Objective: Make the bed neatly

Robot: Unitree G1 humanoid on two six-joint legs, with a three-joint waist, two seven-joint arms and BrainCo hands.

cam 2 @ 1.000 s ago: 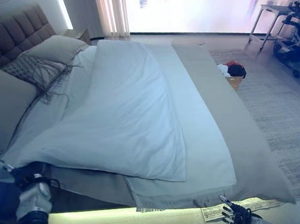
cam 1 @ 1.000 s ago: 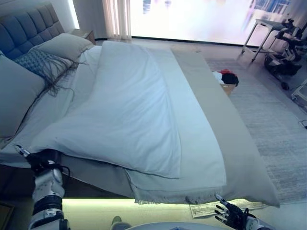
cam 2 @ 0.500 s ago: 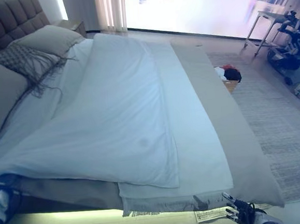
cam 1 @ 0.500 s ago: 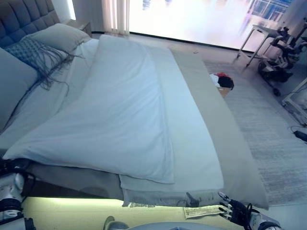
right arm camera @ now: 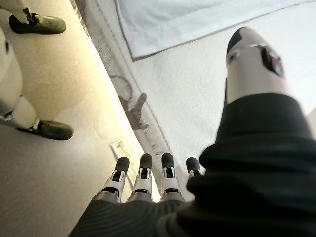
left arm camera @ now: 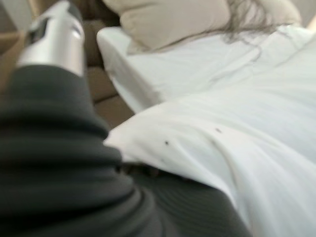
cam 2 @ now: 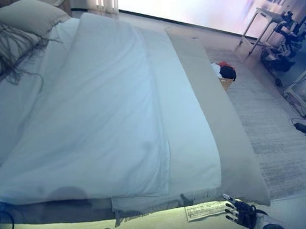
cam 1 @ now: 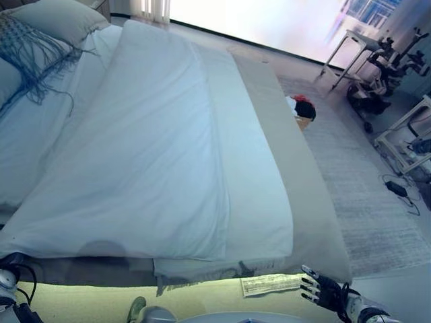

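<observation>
A white duvet (cam 1: 135,148) lies over the bed, its right edge folded back along the length. Under it a pale sheet (cam 1: 259,202) and a beige bedspread (cam 1: 300,175) reach the foot edge. My left hand (left arm camera: 59,148) sits at the duvet's near left corner (left arm camera: 163,143), low at the bed's side; how it stands on the cloth is hidden. My right hand (cam 1: 322,293) hangs open below the bed's near right corner, fingers (right arm camera: 143,173) straight, touching nothing. A beige pillow (cam 1: 57,17) and a fringed grey cushion (cam 1: 23,50) rest at the head.
The edge of the rug shows on the floor by the bed's foot. A basket with clothes (cam 1: 301,111) stands beside the bed on a grey rug (cam 1: 367,195). A small table (cam 1: 350,47) and equipment stand at the far right.
The camera has moved closer and tipped down, so the headboard has left the view. My left hand now shows lower at the corner. The right hand keeps its place, open.
</observation>
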